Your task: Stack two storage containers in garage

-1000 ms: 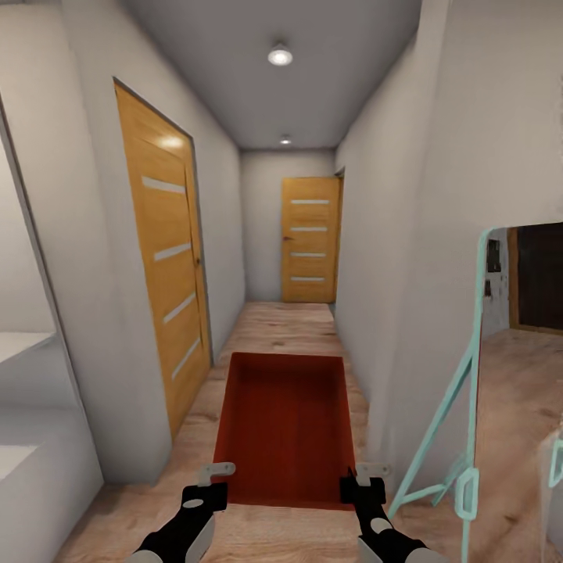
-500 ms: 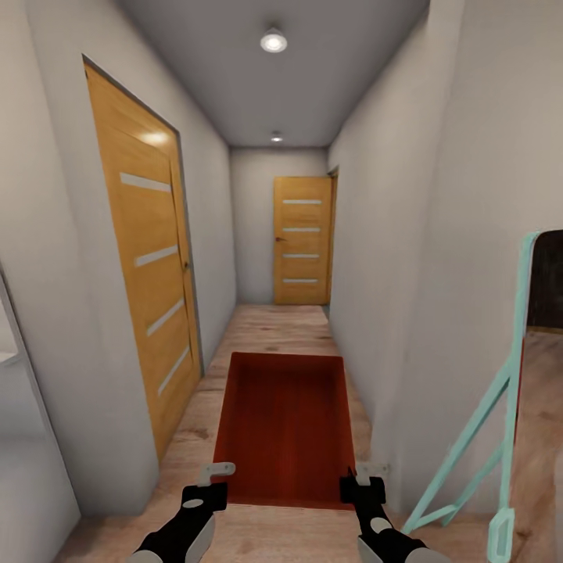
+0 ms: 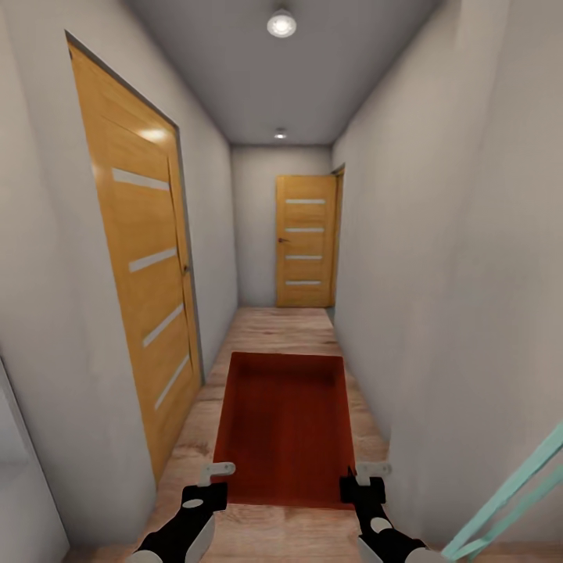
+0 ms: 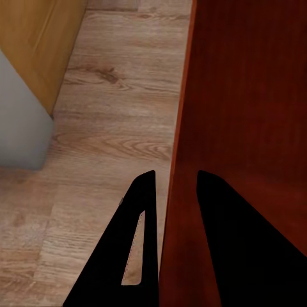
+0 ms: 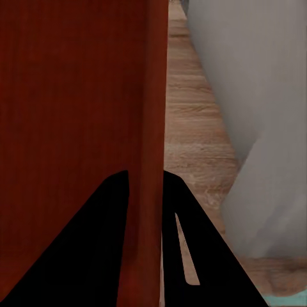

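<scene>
- I carry one storage container point(image 3: 286, 426) out in front of me, above the wood-plank floor point(image 3: 281, 324) of a narrow corridor.
- It is a plain orange-red rectangular bin with an open top, straight walls and a bare inside.
- My left gripper point(image 3: 216, 472) pinches its left wall near the near corner; in the left wrist view one finger sits on each side of that wall point(image 4: 176, 211).
- My right gripper point(image 3: 367, 472) pinches the right wall the same way, its fingers straddling the wall point(image 5: 146, 224).
- A wooden door point(image 3: 137, 266) stands in the left wall point(image 3: 47, 328), close by.
- A second wooden door point(image 3: 306, 240) closes the far end.
- The white right wall point(image 3: 469, 274) runs just beside the bin.
- A light teal frame point(image 3: 508, 496) leans at the lower right.
- Two ceiling lights point(image 3: 281, 23) glow overhead.
</scene>
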Motion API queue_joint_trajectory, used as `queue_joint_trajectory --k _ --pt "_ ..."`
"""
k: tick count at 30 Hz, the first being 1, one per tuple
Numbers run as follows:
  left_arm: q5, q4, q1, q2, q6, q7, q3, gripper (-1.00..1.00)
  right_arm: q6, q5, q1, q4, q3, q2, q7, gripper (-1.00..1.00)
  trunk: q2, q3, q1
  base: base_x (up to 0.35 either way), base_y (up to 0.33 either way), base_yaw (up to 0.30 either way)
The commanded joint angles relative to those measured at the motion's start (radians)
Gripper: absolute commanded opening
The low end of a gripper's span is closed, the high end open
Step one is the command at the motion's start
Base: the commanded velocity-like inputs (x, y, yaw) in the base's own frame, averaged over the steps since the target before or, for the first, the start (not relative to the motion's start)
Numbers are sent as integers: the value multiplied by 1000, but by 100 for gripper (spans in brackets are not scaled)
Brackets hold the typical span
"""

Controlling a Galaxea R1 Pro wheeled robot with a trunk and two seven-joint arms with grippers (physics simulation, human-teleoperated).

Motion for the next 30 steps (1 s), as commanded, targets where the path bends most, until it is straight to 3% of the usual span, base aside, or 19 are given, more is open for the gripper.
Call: queue_joint_trajectory --k 1,30 --pt "24 3 0 0 8 5 -17 -100 -7 1 -2 -41 8 0 -8 -100 -1 -2 1 316 108 0" --pt "24 3 0 0 8 5 -17 -100 -7 1 -2 -41 8 1 -8 -100 -1 -2 1 318 98 0"
